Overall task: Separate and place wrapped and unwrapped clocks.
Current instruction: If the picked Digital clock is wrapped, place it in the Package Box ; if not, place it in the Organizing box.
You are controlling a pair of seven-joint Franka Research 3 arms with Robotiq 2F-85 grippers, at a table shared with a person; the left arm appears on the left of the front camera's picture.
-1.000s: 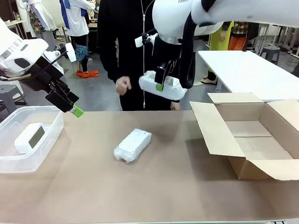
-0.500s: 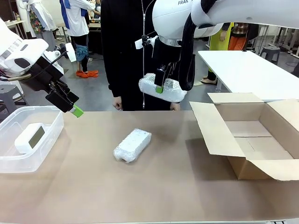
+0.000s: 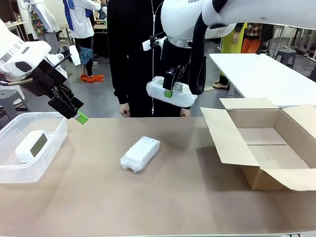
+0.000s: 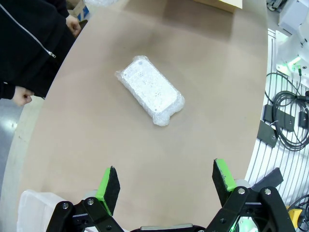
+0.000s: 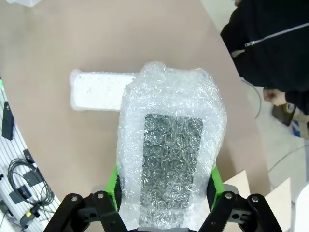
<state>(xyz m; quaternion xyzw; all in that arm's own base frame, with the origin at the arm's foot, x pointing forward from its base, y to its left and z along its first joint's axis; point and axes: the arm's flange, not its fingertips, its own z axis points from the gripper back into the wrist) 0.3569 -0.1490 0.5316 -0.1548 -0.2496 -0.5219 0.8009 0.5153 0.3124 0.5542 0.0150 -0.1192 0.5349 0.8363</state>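
Bundles in bubble wrap, count two: the held bundle (image 3: 185,95) hangs at upper middle of the front view, clamped between the pads of the right gripper (image 3: 170,90), and the loose bundle (image 3: 140,153) lies flat on the table (image 3: 197,197) at centre. One bare clock (image 3: 31,146) sits in the single clear tub (image 3: 49,165) at lower left, and one open cardboard box (image 3: 224,140) stands at right. Right wrist view catches a grey face through the held wrap; the front view gives just white wrap. And the left gripper (image 4: 165,166) is spread wide with nothing in it, the loose bundle well above it in its wrist view.
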